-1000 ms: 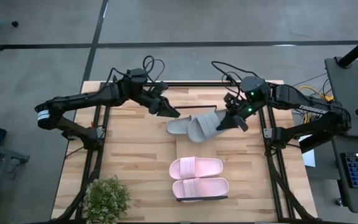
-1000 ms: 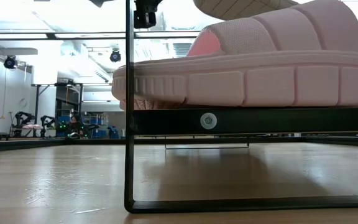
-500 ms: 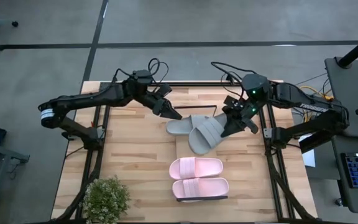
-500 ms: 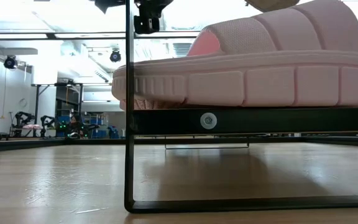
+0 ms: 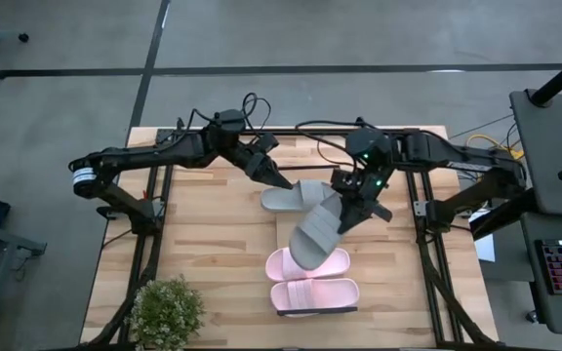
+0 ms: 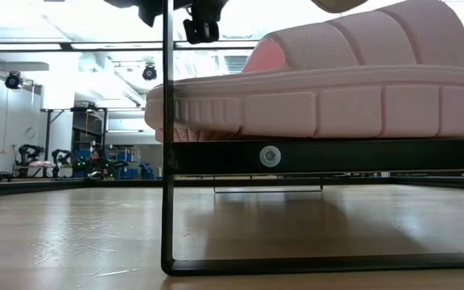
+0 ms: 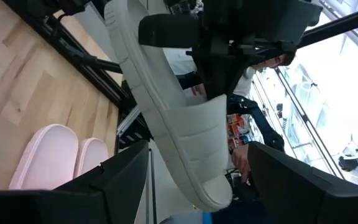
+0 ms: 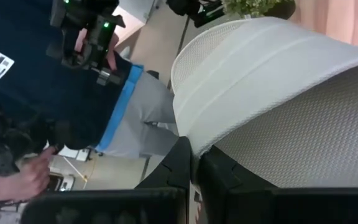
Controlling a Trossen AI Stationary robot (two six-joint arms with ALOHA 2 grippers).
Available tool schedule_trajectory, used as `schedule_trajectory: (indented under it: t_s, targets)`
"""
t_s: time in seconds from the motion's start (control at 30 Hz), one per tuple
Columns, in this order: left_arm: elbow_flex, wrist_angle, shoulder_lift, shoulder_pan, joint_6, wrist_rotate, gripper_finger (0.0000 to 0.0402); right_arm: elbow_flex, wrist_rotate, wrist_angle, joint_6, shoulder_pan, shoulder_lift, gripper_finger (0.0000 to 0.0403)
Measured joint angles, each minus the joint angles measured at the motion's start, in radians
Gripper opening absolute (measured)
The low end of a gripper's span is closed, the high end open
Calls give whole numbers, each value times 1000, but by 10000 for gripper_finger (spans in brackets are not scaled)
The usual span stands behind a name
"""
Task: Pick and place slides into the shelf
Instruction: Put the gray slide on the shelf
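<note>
The pale pink pair [image 5: 310,279] lies side by side on the shelf [image 5: 283,237], a raised light-wood board on a black wire frame [image 6: 167,161]. One grey slide [image 5: 283,199] lies sole-down on the far part of the shelf. My left gripper [image 5: 280,184] hovers open and empty just over its far end. My right gripper [image 5: 351,207] is shut on the other grey slide [image 5: 312,237], which is in the air over the shelf's far part. That slide also shows in the left wrist view [image 7: 179,118]. My right gripper pinches the grey slide's wide ribbed strap [image 8: 229,93] at its edge between the two fingers [image 8: 180,163]. It comes from the table's right, slanting down. The slide is lifted clear and tilted, with its free end [image 5: 301,259] over the far pink slide.
A potted plant [image 5: 165,310] stands at the table's near left corner. Black frame rails [image 5: 154,210] [image 5: 425,219] run along both sides of the table. A person in a dark top [image 8: 36,74] stands off the table's near side.
My right gripper has carried the grey slide high over the tabletop toward the near edge and a little left. The slide has turned from hanging beside its mate to pointing at the pink pair. My left gripper has edged right and nearer, over the other grey slide.
</note>
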Motion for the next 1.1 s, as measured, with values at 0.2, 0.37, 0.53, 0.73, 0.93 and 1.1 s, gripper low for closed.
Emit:
schedule_trajectory:
  t_s: [0.2,0.37,0.53,0.73,0.93,1.1]
  targets:
    - [0,1,0,0,-6,21,261,85,7,-18,-30,28,57,11]
    - [0,2,5,0,-10,37,261,184,20,-97,-80,35,117,11]
    - [0,33,8,1,-34,38,261,318,54,-230,-166,38,196,11]
    - [1,69,7,1,-59,40,261,472,55,-310,-238,38,299,11]
    - [1,79,7,0,-63,43,261,589,55,-362,-274,37,376,11]
    - [1,79,7,-2,-62,45,261,638,55,-382,-281,37,408,11]
